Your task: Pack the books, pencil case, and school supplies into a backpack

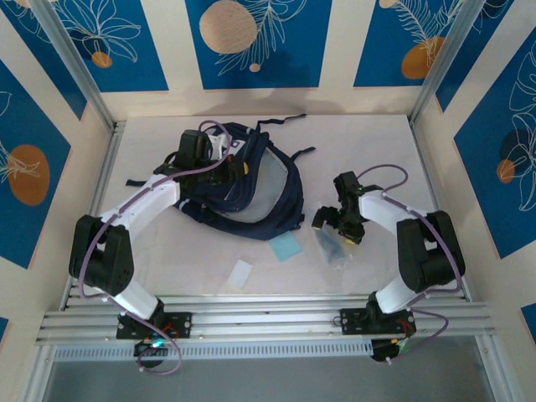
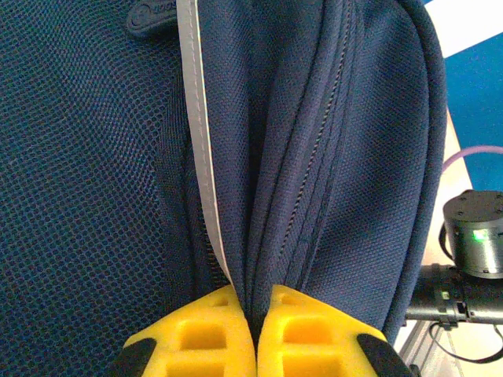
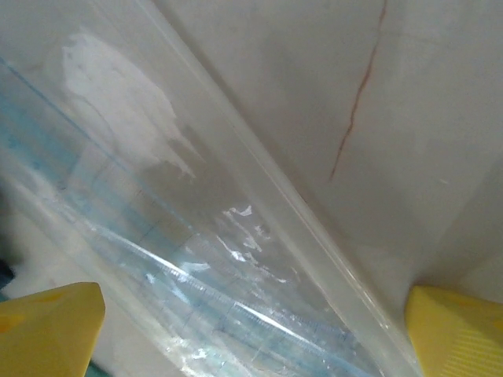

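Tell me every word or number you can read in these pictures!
Nothing can be read for sure.
White patch on the backpack: a dark mark, too small to read.
Rubber tag on the backpack: raised letters, cut off at the picture's edge, unreadable.
Clear plastic sleeve: fine tick marks, no readable numbers.

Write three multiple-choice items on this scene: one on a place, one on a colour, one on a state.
1. The small light-blue square pad lies: A on a wall panel; B on the white tabletop; C on the metal rail.
2. The left tool's fingers are: A yellow; B red; C green.
3. The left tool is: A wide open; B shut on the navy-blue fabric backpack; C shut on a pencil.
Key: B, it lies flat on the tabletop; A, both fingers show yellow; B, they pinch a fabric fold.
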Motion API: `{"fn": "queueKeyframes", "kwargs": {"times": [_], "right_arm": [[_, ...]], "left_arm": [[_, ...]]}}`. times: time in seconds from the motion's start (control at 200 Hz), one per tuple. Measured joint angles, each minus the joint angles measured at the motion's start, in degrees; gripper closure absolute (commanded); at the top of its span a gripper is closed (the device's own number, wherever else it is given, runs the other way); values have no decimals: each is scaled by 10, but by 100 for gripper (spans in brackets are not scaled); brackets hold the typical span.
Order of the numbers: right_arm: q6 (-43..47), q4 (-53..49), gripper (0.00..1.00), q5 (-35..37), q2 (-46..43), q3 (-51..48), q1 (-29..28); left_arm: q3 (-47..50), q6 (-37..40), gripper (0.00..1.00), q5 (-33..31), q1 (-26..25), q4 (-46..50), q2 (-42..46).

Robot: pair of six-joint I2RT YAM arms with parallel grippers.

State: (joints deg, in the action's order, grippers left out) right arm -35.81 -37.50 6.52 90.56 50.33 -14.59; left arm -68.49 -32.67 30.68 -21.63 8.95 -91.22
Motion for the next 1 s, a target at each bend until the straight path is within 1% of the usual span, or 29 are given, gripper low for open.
{"fn": "queueKeyframes", "kwargs": {"times": [0.035, 0.06, 0.08, 0.135, 0.185, 0.22, 0.365, 0.41, 0.45, 0.595, 0.63, 0.655, 0.875, 1.0], "right_arm": [[7, -10, 8, 5, 11, 8, -1], [10, -16, 18, 7, 17, 12, -1], [15, -19, 22, 8, 22, 15, -1], [15, -33, 25, 18, 31, 22, -2], [16, -43, 41, 24, 41, 32, -3], [15, -50, 47, 28, 46, 39, -7], [15, -46, 62, 28, 61, 56, -24], [17, -45, 64, 28, 60, 56, -25], [16, -43, 68, 28, 60, 56, -25], [15, -41, 88, 33, 53, 54, -25], [14, -41, 94, 36, 50, 52, -25], [18, -41, 100, 37, 47, 51, -25], [17, -61, 100, 39, 3, 42, -21], [18, -71, 100, 11, -64, 42, -18]], "left_arm": [[0, 0, 100, 0, 0, 0, 0], [0, 0, 100, 0, 0, 0, 0], [0, 0, 100, 0, 0, 0, 0], [0, 0, 100, 0, 0, 0, 0], [0, 0, 100, 0, 0, 0, 0], [0, 0, 100, 0, 0, 0, 0], [0, 0, 100, 0, 0, 0, 0], [0, 0, 100, 0, 0, 0, 0], [0, 0, 100, 0, 0, 0, 0], [0, 0, 100, 0, 0, 0, 0], [0, 0, 100, 0, 0, 0, 0], [0, 0, 100, 0, 0, 0, 0], [0, 0, 100, 0, 0, 0, 0], [-1, 0, 100, 0, 0, 1, 0]]}}
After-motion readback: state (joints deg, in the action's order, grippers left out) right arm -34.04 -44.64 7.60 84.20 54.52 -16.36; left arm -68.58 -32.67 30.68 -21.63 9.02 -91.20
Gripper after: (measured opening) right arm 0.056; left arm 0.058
